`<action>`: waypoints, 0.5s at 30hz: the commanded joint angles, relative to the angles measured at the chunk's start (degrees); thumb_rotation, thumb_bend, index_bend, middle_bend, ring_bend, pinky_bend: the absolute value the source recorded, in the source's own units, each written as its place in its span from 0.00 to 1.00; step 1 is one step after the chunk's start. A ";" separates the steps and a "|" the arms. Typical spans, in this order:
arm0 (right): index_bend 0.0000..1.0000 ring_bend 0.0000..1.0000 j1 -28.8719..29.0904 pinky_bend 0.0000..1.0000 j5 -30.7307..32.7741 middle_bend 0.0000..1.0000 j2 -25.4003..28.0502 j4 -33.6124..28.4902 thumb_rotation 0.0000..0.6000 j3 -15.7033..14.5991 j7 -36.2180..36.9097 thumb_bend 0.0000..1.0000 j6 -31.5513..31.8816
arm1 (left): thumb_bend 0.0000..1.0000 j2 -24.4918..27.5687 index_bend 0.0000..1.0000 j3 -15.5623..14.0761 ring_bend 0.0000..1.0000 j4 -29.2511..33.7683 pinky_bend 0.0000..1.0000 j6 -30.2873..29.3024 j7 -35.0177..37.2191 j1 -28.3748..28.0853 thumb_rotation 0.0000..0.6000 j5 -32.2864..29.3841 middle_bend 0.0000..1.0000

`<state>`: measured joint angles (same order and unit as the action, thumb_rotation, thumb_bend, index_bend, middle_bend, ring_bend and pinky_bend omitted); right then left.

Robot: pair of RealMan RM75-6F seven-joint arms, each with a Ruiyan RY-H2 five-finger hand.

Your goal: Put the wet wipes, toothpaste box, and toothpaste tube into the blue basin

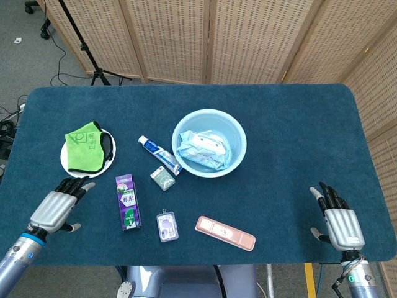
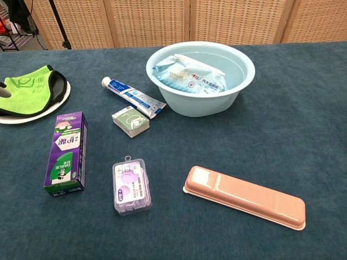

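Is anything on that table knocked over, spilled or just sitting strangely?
Nothing stands out. The wet wipes lie inside the blue basin, which stands upright. The toothpaste tube and the purple toothpaste box lie flat on the cloth, and the green cloth sits on its white plate. No spill or damage shows.

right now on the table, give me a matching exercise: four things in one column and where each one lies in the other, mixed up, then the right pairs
Things:
1. wet wipes
2. toothpaste tube
3. toothpaste box
4. green cloth

Places:
A. on the white plate
B. flat on the table, nearest the left hand
C. inside the blue basin
D. on the table just left of the basin, outside it

Pairs: 1-C, 2-D, 3-B, 4-A
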<state>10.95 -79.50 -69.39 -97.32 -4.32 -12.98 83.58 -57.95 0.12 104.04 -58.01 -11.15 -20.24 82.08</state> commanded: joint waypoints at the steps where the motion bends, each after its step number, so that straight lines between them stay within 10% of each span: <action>1: 0.11 0.00 -0.18 0.20 -0.08 0.02 0.05 -0.01 1.00 0.34 0.03 0.21 -0.28 | 0.12 2.36 0.00 2.08 0.00 0.48 0.00 5.89 -1.06 -5.03 1.00 -3.08 0.00; 15: 0.13 0.00 -1.30 0.20 -0.71 0.02 0.55 -0.26 1.00 2.08 1.04 0.21 -1.32 | 0.12 -3.68 0.00 2.64 0.00 -0.95 0.00 18.40 -13.03 -16.82 1.00 -12.32 0.00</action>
<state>9.73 -80.16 -68.94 -97.55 -2.37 -12.10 82.32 -60.17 2.82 103.28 -40.50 -22.24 -35.58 71.19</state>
